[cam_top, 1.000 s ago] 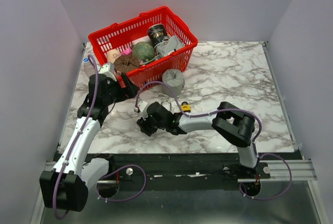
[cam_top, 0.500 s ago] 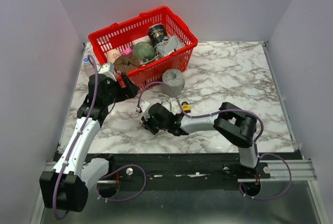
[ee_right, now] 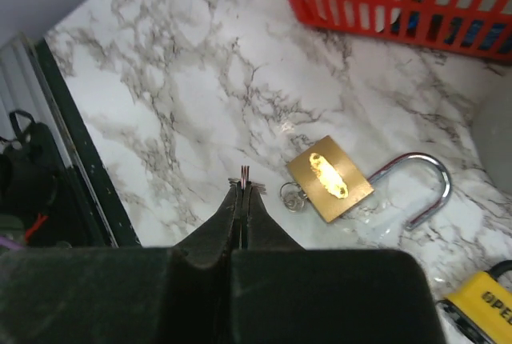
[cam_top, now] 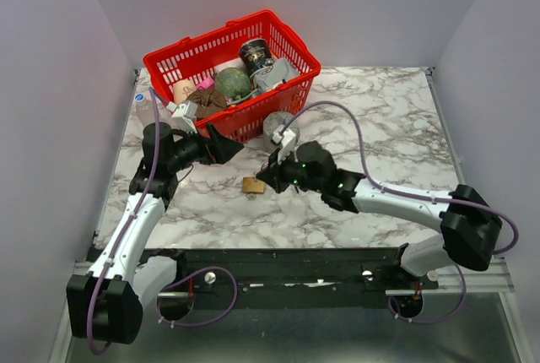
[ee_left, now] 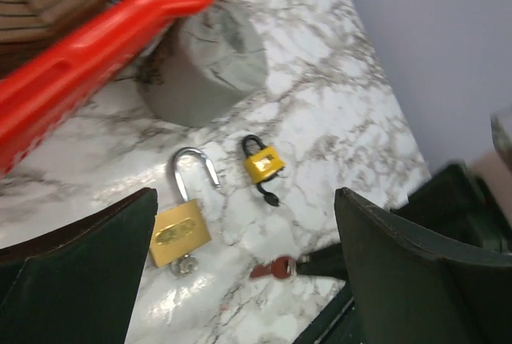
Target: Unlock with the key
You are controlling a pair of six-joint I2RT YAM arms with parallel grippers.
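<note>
A brass padlock [ee_right: 328, 178] lies flat on the marble with its steel shackle [ee_right: 422, 188] swung open and a small ring [ee_right: 294, 197] at its keyhole end. My right gripper [ee_right: 243, 186] hovers just right of it, shut on a thin red-headed key [ee_right: 243, 171] held edge-on. The left wrist view shows that red key [ee_left: 276, 268] at the right fingertip [ee_left: 328, 261], near the brass padlock [ee_left: 180, 230]. My left gripper [ee_left: 244, 276] stands wide open above them, holding nothing. From above, the brass padlock [cam_top: 252, 184] sits between the left gripper [cam_top: 229, 147] and right gripper [cam_top: 267, 176].
A small yellow padlock [ee_left: 262, 161] lies to the right of the brass one. A grey roll [ee_left: 204, 60] stands behind them beside the red basket [cam_top: 291, 84], which is full of objects. A bottle [cam_top: 145, 108] stands at the far left.
The right arm has swung out, and its gripper has shut on the key beside the brass padlock. The left gripper has moved right, toward the padlock.
</note>
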